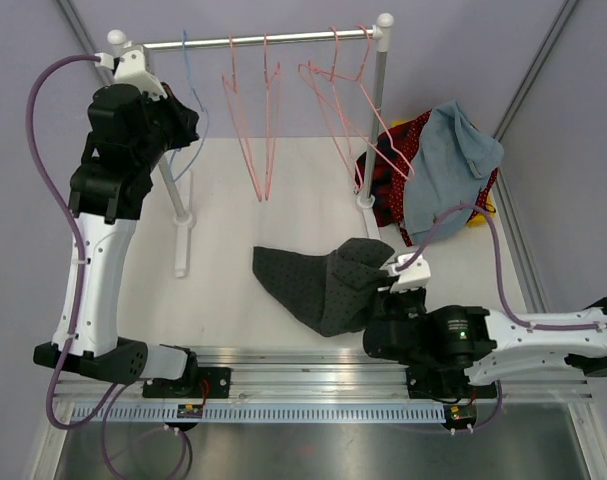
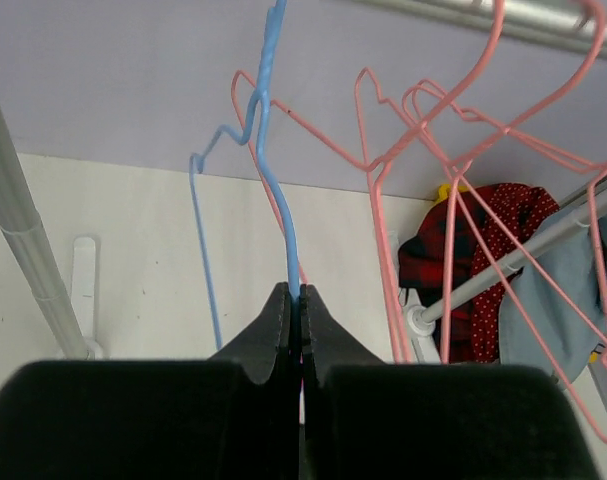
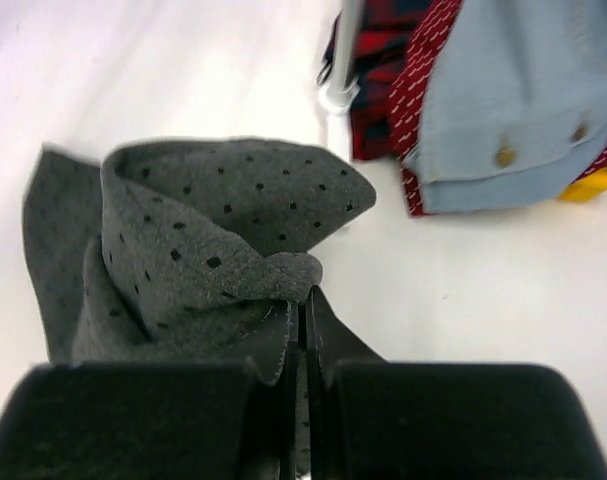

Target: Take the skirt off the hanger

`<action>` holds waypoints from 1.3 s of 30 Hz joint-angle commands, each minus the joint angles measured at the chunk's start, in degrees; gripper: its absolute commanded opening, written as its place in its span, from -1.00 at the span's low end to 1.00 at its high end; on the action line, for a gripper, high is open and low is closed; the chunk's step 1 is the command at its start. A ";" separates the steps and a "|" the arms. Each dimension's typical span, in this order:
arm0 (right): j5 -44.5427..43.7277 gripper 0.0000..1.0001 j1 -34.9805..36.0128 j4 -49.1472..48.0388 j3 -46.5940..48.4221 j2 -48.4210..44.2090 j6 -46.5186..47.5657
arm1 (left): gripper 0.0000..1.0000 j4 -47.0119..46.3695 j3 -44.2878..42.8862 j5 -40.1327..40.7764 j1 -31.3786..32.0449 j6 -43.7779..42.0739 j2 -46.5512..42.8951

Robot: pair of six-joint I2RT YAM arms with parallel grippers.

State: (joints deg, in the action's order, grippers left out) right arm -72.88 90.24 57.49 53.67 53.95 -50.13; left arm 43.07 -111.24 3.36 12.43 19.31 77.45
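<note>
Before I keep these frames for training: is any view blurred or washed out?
Top external: sharp, evenly lit. Left wrist: blue hanger crisp, fingers slightly blurred. Right wrist: grey skirt sharp, table washed out, clothes pile slightly soft.

- Skirt (image 3: 203, 230): soft grey cloth, felt-like, matt and slightly fuzzy.
- Rail (image 1: 283, 39): smooth, shiny metal.
- Blue hanger (image 2: 275, 200): thin wire, smooth coated finish.
- Pink hangers (image 1: 267, 120): same thin coated wire.
- Table (image 1: 223, 230): smooth, matt white.

The top view looks down from behind; both wrist views, close behind their fingers (image 2: 268, 345), share the clothes pile (image 1: 443, 170).
</note>
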 commanded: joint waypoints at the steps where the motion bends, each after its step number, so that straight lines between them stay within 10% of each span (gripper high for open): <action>1: -13.59 -1.00 -0.15 7.55 7.93 -5.16 1.04 | -1.00 -6.41 2.77 -0.28 -0.12 0.37 -0.54; 5: -20.53 -1.00 -0.15 -3.69 13.64 -9.12 18.38 | -0.93 -7.91 8.82 -0.45 -0.03 2.04 -3.09; 9: -24.76 -1.00 -0.24 34.60 35.73 -1.26 -7.76 | -0.33 -11.42 17.27 -1.94 -0.03 2.92 -7.31; 17: -17.22 -1.00 1.70 35.32 50.92 12.13 30.50 | -0.04 -13.45 24.31 -2.39 -0.03 3.45 -10.39; 20: -7.74 -1.00 -0.05 20.79 44.97 13.55 50.06 | -0.02 -13.36 24.84 -2.83 -0.03 3.45 -10.65; 22: 0.52 -1.00 -6.36 0.83 37.06 11.27 64.73 | 0.08 -12.84 25.11 -3.00 -0.03 3.19 -11.09; 29: 15.04 -1.00 -39.58 -25.80 30.88 5.65 71.13 | 0.77 -9.41 23.62 -3.00 -0.03 0.29 -13.02; 39: 26.46 -1.00 -69.84 -30.33 40.96 14.33 69.64 | 0.98 -8.09 23.61 -4.76 -0.03 -1.12 -14.52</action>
State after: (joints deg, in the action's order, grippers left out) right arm -51.88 23.20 33.76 89.36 65.23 18.46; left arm 36.29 -86.54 0.49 12.43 19.33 64.23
